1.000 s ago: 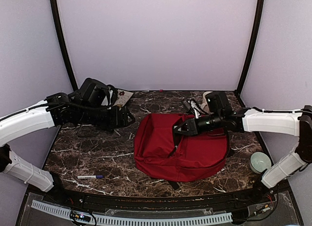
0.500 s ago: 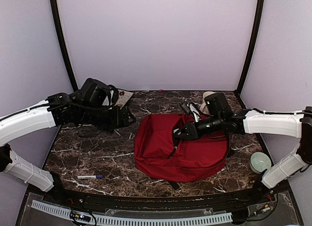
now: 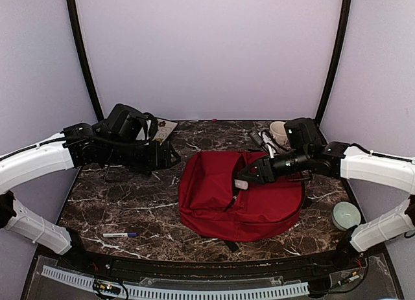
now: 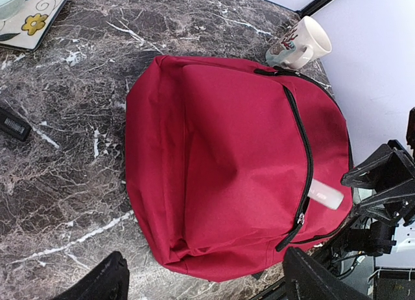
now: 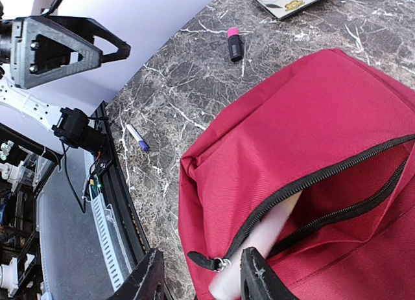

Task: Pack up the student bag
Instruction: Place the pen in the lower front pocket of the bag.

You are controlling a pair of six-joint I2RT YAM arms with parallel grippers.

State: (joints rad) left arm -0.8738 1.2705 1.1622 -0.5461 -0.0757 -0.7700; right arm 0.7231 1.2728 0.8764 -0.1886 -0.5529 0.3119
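Seen from the overhead camera, the student bag (image 3: pixel 220 203) lies flat at the centre of the marble table (image 3: pixel 130 203), nudged a little toward 3 o'clock, its zipper (image 4: pixel 305 157) facing up so the mouth can be reached from the side. I have the right gripper (image 3: pixel 249 175) reaching in from 3 o'clock, low over the bag's upper edge, lined up with the open zip. A pale tube (image 4: pixel 326 197) sits part way into the slit, one end under the red cloth and the other poking out. In the right wrist view the jaws stand parted wider than the tube, with a strip of bag showing between one finger and the tube, so I judge it is lodged in the opening and resting on the fabric, not pinched. The tube lies across the line of the zip, which is likely why the arm comes in so flat. The left gripper (image 3: pixel 170 159) hangs at about 10 o'clock, clear of the bag, jaws spread wide and holding nothing; parked there, it keeps out of the right arm's path while its camera looks down on the whole bag. Other items lie around the table: a mug (image 3: pixel 277 131) at 1 o'clock just beyond the bag, a marker pen (image 3: pixel 120 235) at 8 o'clock well apart from it, and a small pale green bowl (image 3: pixel 345 214) at 4 o'clock. By my reading, the tube needs a further push to go fully inside.
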